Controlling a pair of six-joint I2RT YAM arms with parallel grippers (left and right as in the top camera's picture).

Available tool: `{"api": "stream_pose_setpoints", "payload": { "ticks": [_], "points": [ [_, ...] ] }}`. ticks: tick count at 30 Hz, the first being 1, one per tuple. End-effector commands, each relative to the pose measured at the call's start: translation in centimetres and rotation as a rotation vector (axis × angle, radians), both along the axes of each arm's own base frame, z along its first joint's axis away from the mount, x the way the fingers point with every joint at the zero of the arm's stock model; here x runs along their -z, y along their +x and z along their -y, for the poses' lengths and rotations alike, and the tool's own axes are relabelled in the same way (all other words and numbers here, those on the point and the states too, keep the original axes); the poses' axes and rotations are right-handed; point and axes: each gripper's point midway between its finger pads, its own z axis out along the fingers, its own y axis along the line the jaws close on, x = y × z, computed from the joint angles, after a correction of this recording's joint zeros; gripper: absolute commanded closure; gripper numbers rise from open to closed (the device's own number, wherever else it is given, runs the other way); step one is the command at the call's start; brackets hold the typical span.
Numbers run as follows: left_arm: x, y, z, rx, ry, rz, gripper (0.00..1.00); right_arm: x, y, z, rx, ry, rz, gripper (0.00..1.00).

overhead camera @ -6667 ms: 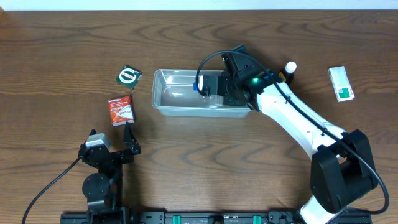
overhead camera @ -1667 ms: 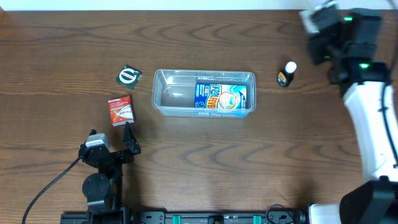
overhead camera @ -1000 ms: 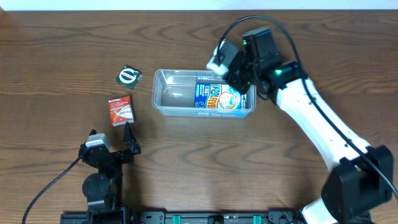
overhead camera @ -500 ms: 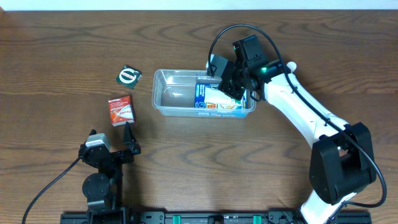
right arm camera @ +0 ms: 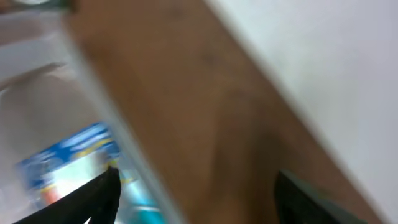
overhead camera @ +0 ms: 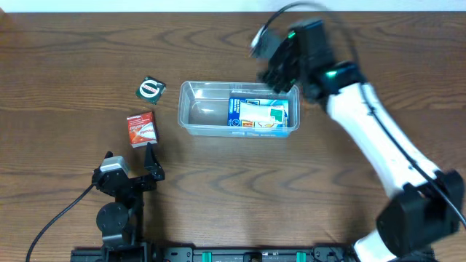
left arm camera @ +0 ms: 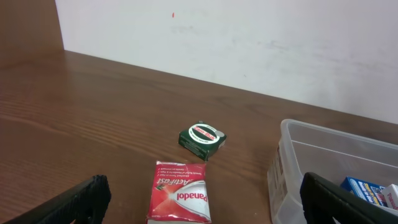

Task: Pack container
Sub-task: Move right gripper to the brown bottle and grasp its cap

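Observation:
The clear container [overhead camera: 191,109] sits mid-table and holds a blue box [overhead camera: 238,110] with a white and green box [overhead camera: 263,114] lying on top. My right gripper [overhead camera: 277,73] is blurred, open, above the container's far right corner, with nothing between its fingers. The right wrist view shows the container's rim [right arm camera: 106,118] and the blue box [right arm camera: 68,155] below my open right gripper [right arm camera: 199,199]. My left gripper [overhead camera: 131,161] stands open near the front left. A red Panadol box [left arm camera: 180,199] lies beyond its fingers [left arm camera: 78,200] on the table, untouched.
A small dark green box with a round logo [overhead camera: 151,89] lies left of the container, beyond the red Panadol box [overhead camera: 141,129]. It also shows in the left wrist view as the green box [left arm camera: 202,138], with the container's corner [left arm camera: 292,168] at right. A white wall borders the table's far edge.
My right gripper opened and let go of the white and green box inside the container, then pulled up and back toward the far side. The left arm stayed still.

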Motion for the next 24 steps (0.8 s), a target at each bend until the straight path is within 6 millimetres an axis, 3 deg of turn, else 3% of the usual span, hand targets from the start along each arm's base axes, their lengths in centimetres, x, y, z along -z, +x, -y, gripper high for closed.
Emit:
{"api": "stream_pose_setpoints", "payload": {
  "ticks": [1,5,8,13,18,24],
  "points": [
    [1.6,-0.1,0.0,0.003,0.010,-0.050,0.02,-1.0,2.3,6.8,0.263,0.015,0.004,0.21],
    [1.6,-0.1,0.0,0.003,0.010,-0.049,0.02,0.7,3.3,12.5,0.437,0.074,-0.077,0.18],
    [1.6,-0.1,0.0,0.003,0.010,-0.050,0.02,2.9,3.2,14.9,0.455,0.113,-0.165,0.16],
    [1.6,-0.1,0.0,0.003,0.010,-0.050,0.02,6.4,3.0,16.6,0.480,0.122,-0.275,0.15],
    [1.6,-0.1,0.0,0.003,0.010,-0.050,0.02,9.9,3.1,16.7,0.485,0.102,-0.350,0.16],
    [1.6,-0.1,0.0,0.003,0.010,-0.049,0.02,13.4,2.3,16.9,0.502,0.074,-0.449,0.28]
  ]
}}
